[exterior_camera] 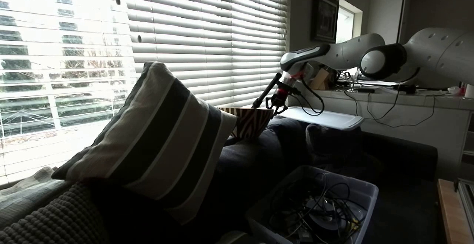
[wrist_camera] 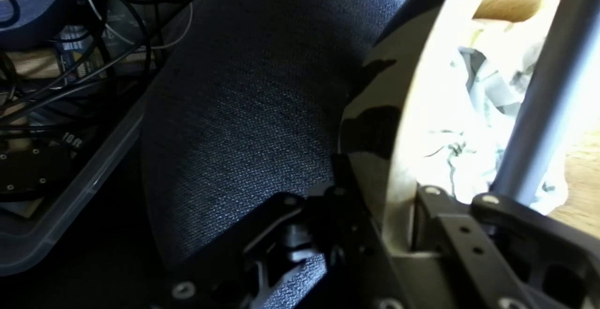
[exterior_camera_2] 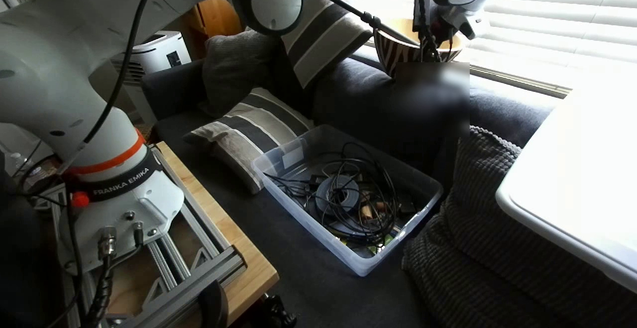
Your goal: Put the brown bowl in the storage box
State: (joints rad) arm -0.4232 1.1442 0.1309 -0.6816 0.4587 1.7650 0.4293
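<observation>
The brown bowl (exterior_camera: 251, 123) has dark striped sides and sits at the top of the couch back beside the window. It also shows in an exterior view (exterior_camera_2: 390, 52) and in the wrist view (wrist_camera: 407, 159). Pale crumpled material lies in it. My gripper (exterior_camera: 274, 110) is at its rim, with one finger outside and one inside (wrist_camera: 382, 175); both lie close against the wall. In an exterior view, the gripper (exterior_camera_2: 435, 44) partly hides the bowl. The storage box (exterior_camera_2: 318, 233) is below on the seat, with cables and a tape roll inside. It also shows in the wrist view (wrist_camera: 84, 192).
A dark rod (exterior_camera: 267, 90) leans into the bowl and shows in the wrist view (wrist_camera: 539, 93). A striped pillow (exterior_camera: 170, 133) stands beside the bowl. Another striped pillow (exterior_camera_2: 264, 119) lies by the box. A white lid (exterior_camera_2: 577, 183) and ribbed cushion (exterior_camera_2: 487, 238) are opposite. Window blinds (exterior_camera: 207, 40) hang behind.
</observation>
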